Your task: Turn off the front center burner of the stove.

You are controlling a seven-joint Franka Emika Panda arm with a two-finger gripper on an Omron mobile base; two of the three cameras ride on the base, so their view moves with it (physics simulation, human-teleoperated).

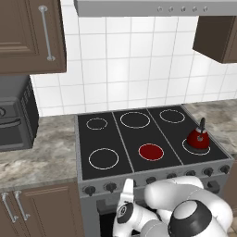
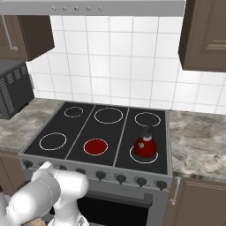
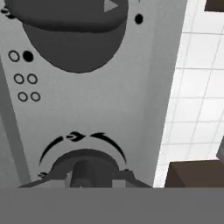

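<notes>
On the stove (image 1: 121, 141) (image 2: 118, 132) the front center burner (image 1: 151, 152) (image 2: 95, 146) shows as a solid red disc on the black glass. My gripper (image 1: 129, 184) reaches up to the row of small dark knobs on the grey steel front, left of centre. In the hand view the gripper (image 3: 85, 179) has a dark knob (image 3: 84, 168) between its tips, and the fingers (image 3: 127, 176) stand open around the knob. Curved flame marks arc above that knob. A second, larger-looking knob (image 3: 74, 39) sits further along the panel. In the right base view my white arm covers the hand.
A red kettle (image 1: 198, 138) (image 2: 145, 146) stands on the front right burner. A black microwave (image 1: 14, 115) (image 2: 13, 88) sits on the counter to the left. Brown cabinets hang on both sides, and a steel hood (image 1: 152, 7) is overhead.
</notes>
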